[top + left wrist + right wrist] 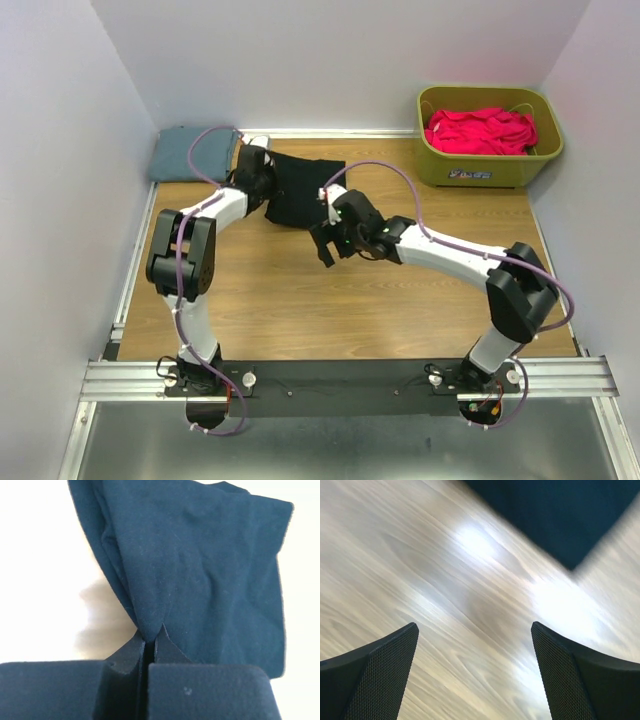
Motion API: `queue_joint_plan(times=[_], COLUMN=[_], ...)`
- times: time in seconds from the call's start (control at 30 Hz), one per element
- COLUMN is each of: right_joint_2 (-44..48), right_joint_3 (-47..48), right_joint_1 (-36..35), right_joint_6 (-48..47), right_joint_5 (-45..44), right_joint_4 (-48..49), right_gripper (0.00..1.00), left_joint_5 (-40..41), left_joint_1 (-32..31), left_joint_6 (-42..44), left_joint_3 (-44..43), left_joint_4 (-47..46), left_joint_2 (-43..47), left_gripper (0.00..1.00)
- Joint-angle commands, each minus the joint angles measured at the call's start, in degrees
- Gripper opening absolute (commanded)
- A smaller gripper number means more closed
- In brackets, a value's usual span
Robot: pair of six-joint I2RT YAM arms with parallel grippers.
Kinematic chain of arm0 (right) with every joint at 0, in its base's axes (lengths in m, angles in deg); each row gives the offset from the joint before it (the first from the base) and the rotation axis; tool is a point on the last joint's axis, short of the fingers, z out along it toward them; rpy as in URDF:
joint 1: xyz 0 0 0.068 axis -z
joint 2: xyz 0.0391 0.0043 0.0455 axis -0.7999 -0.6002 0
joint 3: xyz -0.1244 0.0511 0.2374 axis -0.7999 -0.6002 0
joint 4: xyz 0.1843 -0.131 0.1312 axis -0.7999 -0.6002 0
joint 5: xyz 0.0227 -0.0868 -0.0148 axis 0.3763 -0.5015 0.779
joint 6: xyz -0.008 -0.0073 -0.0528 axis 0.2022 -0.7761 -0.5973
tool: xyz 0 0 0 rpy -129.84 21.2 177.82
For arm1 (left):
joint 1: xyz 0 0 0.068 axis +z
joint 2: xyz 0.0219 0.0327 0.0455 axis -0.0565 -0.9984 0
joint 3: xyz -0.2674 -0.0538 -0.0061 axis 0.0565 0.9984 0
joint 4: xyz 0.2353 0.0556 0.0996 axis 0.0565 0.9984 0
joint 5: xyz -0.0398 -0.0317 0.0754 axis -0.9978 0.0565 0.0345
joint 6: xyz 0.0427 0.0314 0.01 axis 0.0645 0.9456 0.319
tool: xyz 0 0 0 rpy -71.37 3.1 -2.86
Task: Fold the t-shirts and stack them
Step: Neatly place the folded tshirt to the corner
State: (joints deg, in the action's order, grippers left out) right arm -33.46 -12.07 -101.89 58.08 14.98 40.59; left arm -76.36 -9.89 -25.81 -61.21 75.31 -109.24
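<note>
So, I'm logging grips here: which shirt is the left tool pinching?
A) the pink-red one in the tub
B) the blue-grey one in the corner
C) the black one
C: the left tool is shut on a fold of the black t-shirt, as its wrist view shows.

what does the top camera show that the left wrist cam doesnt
Only the top view: the blue-grey shirt lying folded in the far left corner, the pink-red shirt in the olive tub, and the open right gripper. Only the left wrist view: the left gripper with its jaws pinched shut on a bunched fold of the black shirt. Both: the black shirt.
</note>
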Motion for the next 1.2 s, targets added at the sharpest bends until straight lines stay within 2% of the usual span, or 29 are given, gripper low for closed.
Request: queue_joint_plan(times=[0.0, 0.17, 0.43, 0.7, 0.9, 1.1, 1.17], right_joint_2=[4.2, 9.6, 16.0, 17.9, 18.9, 18.2, 17.4], right_joint_3=[-4.3, -9.0, -11.5, -9.9, -8.8, -7.3, -6.5], right_joint_1=[1.7, 2.5, 2.6, 2.8, 2.7, 2.8, 2.8], right_joint_6=[4.6, 8.5, 12.5, 15.0, 14.9, 13.6, 13.7], right_joint_5=[-2.0, -4.1, -8.4, -12.0, -16.3, -18.3, -18.3], right_joint_4=[-7.0, -14.8, -23.1, -28.4, -32.3, -33.3, -33.7], right_gripper=[1.00, 1.00, 1.00, 1.00, 1.00, 1.00, 1.00], left_joint_5=[10.1, 16.5, 24.6, 25.2, 21.8, 20.3, 19.3], left_joint_1=[0.9, 2.0, 5.0, 8.9, 11.3, 12.6, 15.1], left_joint_6=[12.7, 20.0, 31.4, 37.9, 43.2, 45.7, 45.4], left_joint_3=[-9.4, -20.3, -30.4, -39.1, -43.5, -48.1, -48.9], left_joint_4=[8.3, 12.5, 13.2, 12.5, 13.9, 17.4, 18.1], left_joint_2=[-4.2, -9.8, -15.4, -20.5, -20.9, -21.6, -21.3], left_gripper=[0.00, 0.00, 0.00, 0.00, 0.00, 0.00, 0.00])
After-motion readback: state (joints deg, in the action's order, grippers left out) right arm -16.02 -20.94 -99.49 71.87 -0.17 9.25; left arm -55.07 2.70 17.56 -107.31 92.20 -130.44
